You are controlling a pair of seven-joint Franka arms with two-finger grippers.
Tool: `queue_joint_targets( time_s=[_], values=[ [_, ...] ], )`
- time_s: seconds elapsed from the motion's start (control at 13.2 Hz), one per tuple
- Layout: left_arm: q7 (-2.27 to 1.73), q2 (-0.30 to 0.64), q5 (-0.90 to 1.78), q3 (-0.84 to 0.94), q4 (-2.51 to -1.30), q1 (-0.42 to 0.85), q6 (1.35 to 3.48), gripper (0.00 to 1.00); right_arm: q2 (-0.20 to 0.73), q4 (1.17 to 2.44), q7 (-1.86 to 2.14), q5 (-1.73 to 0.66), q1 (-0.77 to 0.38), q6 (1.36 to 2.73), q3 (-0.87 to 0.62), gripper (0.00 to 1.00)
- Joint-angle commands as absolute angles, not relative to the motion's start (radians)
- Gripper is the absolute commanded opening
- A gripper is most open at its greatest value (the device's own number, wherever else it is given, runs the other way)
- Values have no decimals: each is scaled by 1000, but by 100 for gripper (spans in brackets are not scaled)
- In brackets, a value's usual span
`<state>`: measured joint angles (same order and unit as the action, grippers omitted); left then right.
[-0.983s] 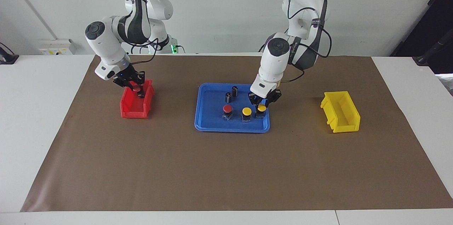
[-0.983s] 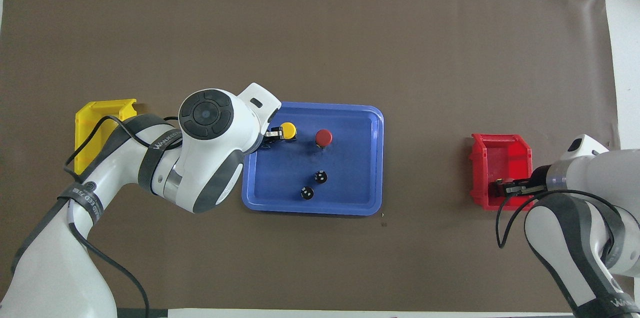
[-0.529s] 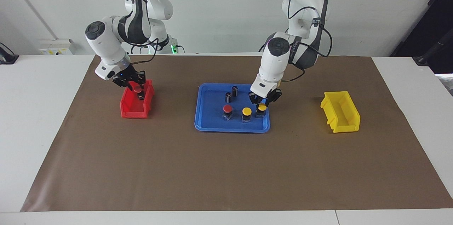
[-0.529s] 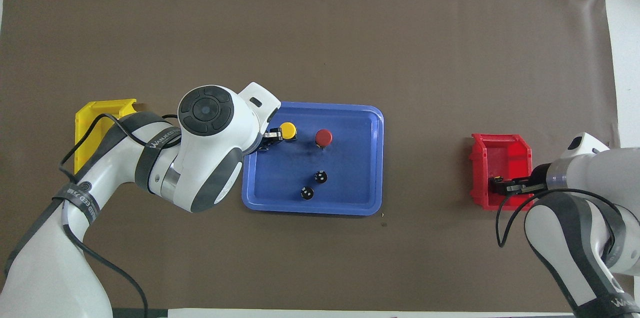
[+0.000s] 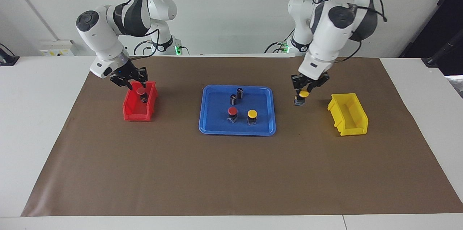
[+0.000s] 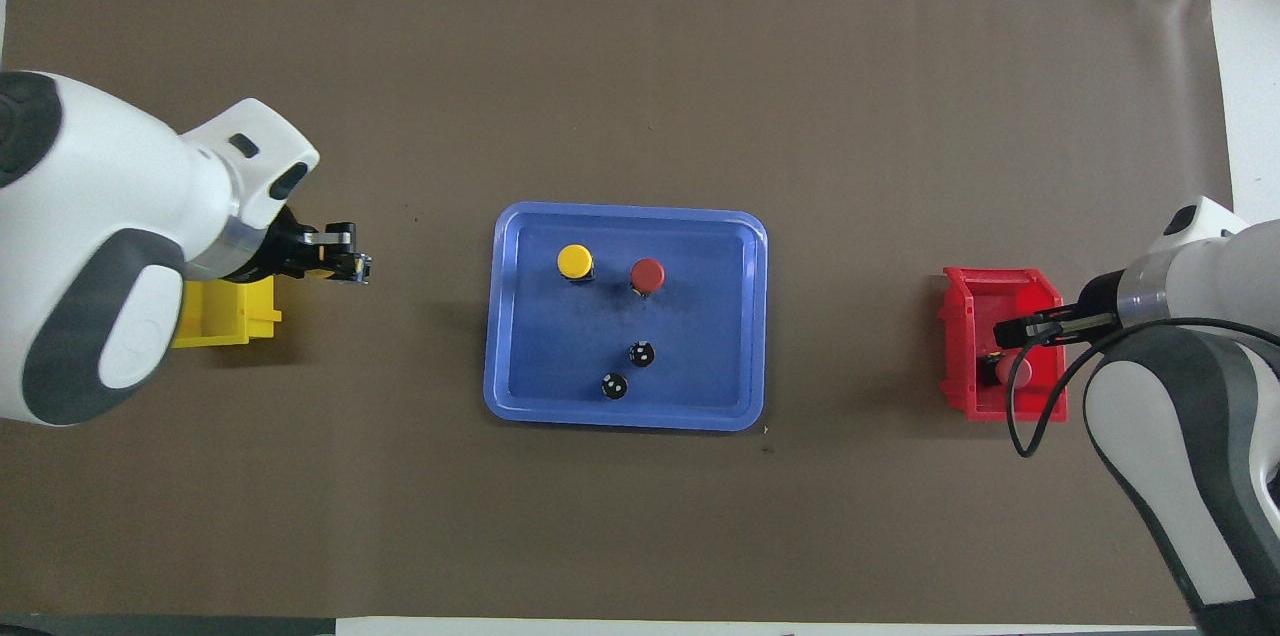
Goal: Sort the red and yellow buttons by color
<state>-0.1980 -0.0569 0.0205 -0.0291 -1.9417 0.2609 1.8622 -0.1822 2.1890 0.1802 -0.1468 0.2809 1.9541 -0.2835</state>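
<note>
Carrying a yellow button (image 5: pixel 303 94) clenched in my left gripper (image 5: pixel 305 92) over the mat between blue tray (image 5: pixel 206 128) and yellow bin (image 5: pixel 352 128), I next need it above the bin. My right gripper (image 5: pixel 134 84) hovers released over the red bin (image 5: pixel 135 116), its red button (image 5: pixel 140 92) inside.

Even, bright light is cast from above; soft shadows are thrown beside the blue tray (image 5: pixel 208 128) and bins. Focus is held throughout, no glare seen on the table (image 5: pixel 231 172).
</note>
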Motion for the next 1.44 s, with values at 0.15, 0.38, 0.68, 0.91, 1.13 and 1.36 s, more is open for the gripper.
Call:
queue_joint_targets(
  time_s=[0.15, 0.38, 0.68, 0.91, 1.13, 1.36],
  values=[
    [38, -66, 35, -25, -1977, 74, 1891, 2, 85, 1785, -301, -82, 180, 1922, -499, 69],
    [71, -74, 34, -25, -2029, 22, 1950, 2, 276, 1619, -556, 138, -27, 1956, -499, 73],
    [69, -63, -9, -25, -2095, -11, 2014, 2, 385, 1618, -699, 256, -144, 2074, -499, 73],
    [71, -55, -12, -25, -2155, -43, 2112, 2, 426, 1631, -719, 278, -169, 2117, -499, 73],
    [71, -37, -12, -25, -2200, -44, 2169, 2, 439, 1707, -753, 278, -170, 2204, -499, 73],
    [66, -23, -11, -23, -2250, -48, 2240, 2, 445, 1727, -781, 279, -182, 2224, -499, 73]
  ],
)
